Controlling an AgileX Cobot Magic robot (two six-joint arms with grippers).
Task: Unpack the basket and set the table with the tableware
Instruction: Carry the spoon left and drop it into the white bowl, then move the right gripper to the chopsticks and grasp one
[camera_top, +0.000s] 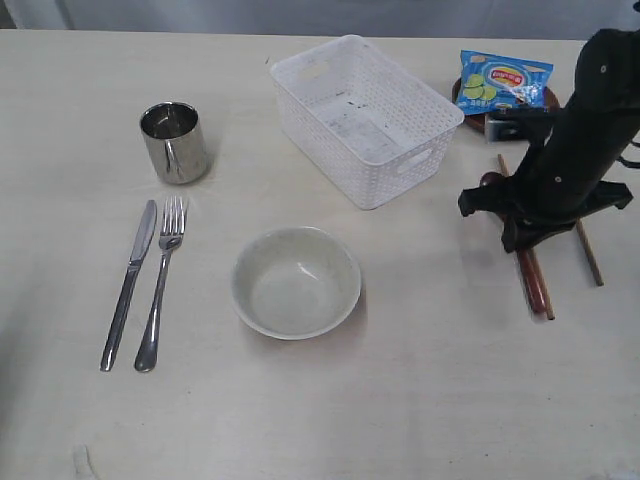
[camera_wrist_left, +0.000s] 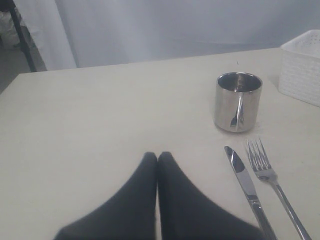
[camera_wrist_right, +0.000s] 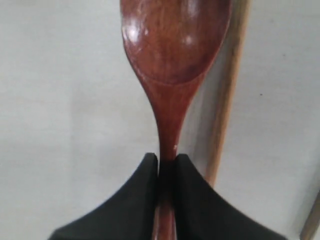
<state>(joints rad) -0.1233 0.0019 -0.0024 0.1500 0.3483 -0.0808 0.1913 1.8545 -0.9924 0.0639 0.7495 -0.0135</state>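
Pale cream table (camera_top: 420, 400) runs wide and flat, and most of the tableware is already out on it. The white basket (camera_top: 400, 170) sits by the far edge, near the middle, and I can see nothing inside it. The steel cup (camera_top: 175, 143), knife (camera_top: 128, 285) and fork (camera_top: 160, 285) lie toward the left edge. The whitish bowl (camera_top: 296, 282) sits in the middle, closer to the near edge. By the far right corner, a blue snack bag (camera_top: 503, 82) rests on the small brown plate (camera_top: 472, 117).

The right gripper (camera_wrist_right: 166, 165) is pinching the thin neck of the wooden spoon (camera_wrist_right: 175, 60) near the right edge. One chopstick (camera_wrist_right: 230, 100) lies just beside the spoon, and the other chopstick (camera_top: 590, 255) lies a bit nearer the right edge. The left gripper (camera_wrist_left: 157, 157) is pressed together with nothing in it, well above the table near the left edge.

I think the step now is picking the spoon up. It looks very low, maybe touching the table. Next, the fingers need to stay shut and carry it over to the bowl, so the spoon does not roll or bump the chopsticks.
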